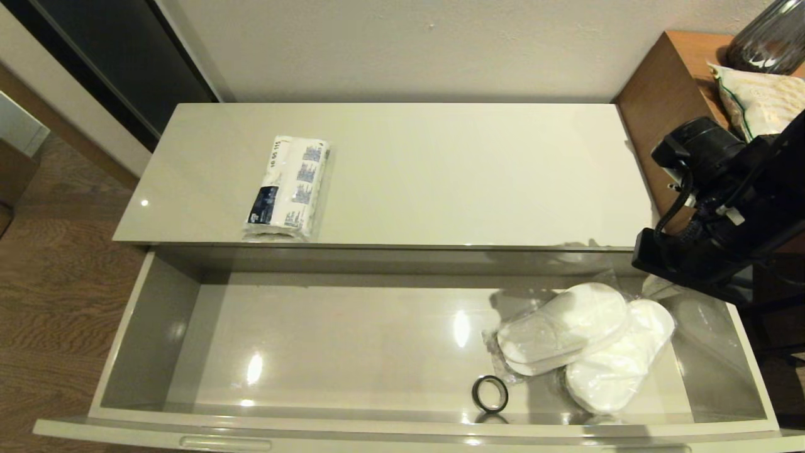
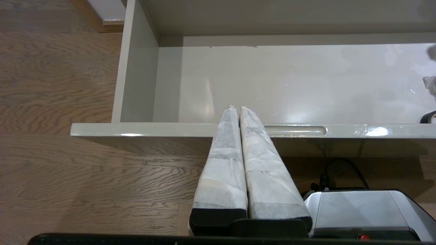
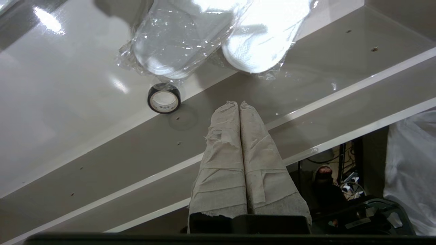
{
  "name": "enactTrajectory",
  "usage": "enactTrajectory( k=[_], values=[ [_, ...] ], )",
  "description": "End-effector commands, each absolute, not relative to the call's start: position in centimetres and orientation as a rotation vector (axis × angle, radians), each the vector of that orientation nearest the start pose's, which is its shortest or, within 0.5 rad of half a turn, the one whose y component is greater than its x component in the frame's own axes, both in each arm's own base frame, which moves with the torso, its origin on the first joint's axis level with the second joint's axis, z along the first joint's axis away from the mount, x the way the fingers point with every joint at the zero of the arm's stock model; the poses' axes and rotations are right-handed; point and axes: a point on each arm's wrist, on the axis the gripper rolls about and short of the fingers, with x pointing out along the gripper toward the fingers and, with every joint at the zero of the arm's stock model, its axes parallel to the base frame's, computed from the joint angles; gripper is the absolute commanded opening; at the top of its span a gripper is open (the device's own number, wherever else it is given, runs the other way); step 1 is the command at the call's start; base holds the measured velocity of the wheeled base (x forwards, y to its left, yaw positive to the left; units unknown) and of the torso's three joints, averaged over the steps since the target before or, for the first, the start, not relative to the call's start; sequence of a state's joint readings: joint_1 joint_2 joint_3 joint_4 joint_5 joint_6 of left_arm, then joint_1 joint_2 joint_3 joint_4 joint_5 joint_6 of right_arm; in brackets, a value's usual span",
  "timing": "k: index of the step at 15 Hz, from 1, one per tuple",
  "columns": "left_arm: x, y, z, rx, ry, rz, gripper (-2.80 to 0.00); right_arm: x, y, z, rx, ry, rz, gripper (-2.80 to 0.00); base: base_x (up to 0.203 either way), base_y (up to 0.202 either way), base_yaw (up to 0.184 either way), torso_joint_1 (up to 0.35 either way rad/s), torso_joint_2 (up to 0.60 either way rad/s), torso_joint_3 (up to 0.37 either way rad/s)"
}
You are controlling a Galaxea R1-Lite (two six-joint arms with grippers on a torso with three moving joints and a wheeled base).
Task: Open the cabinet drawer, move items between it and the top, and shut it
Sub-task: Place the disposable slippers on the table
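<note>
Two items split: tissue pack (image 1: 287, 187) on the top (image 1: 440, 170), slippers (image 1: 588, 343) in the open cabinet drawer (image 1: 314, 340). Right end effector (image 3: 239, 103) pinched together, empty, probably nearing slippers; left end effector (image 2: 237, 108) together, parked outside the drawer front.

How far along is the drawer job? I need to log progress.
Done: the cabinet drawer is pulled open, the tissue pack lies on the top and the slippers lie inside the drawer. In hand: nothing; the right pincer is shut and empty near the slippers, the left pincer is parked, shut, at the drawer's front. Left: closing the drawer.
</note>
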State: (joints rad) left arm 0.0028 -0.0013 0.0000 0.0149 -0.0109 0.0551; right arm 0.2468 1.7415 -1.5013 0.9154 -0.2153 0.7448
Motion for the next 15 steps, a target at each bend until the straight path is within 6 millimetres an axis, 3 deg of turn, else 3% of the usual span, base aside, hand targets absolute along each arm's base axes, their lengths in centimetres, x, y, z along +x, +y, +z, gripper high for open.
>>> enactTrajectory(
  k=[1, 3, 4, 9, 15],
  values=[
    [-2.3, 0.0, 7.4, 0.055, 0.015, -0.008, -2.8, 27.4, 6.4, 22.3, 0.384, 1.102, -0.406, -2.8, 0.0, 0.0, 0.0, 0.0, 0.0, 0.0],
    [-2.3, 0.0, 7.4, 0.055, 0.015, -0.008, -2.8, 28.0, 6.5, 20.1, 0.343, 1.154, -0.452, -2.8, 0.0, 0.0, 0.0, 0.0, 0.0, 0.0],
    [-2.3, 0.0, 7.4, 0.055, 0.015, -0.008, -2.8, 28.5, 6.6, 18.9, 0.325, 1.173, -0.471, 0.0, 0.0, 0.0, 0.0, 0.0, 0.0, 0.0],
    [-2.3, 0.0, 7.4, 0.055, 0.015, -0.008, -2.8, 30.3, 5.7, 12.2, 0.257, 1.17, -0.552, 0.0, 0.0, 0.0, 0.0, 0.0, 0.0, 0.0],
    [-2.3, 0.0, 7.4, 0.055, 0.015, -0.008, -2.8, 33.6, 4.2, 7.5, 0.229, 1.115, -0.632, 0.0, 0.0, 0.0, 0.0, 0.0, 0.0, 0.0]
  ],
)
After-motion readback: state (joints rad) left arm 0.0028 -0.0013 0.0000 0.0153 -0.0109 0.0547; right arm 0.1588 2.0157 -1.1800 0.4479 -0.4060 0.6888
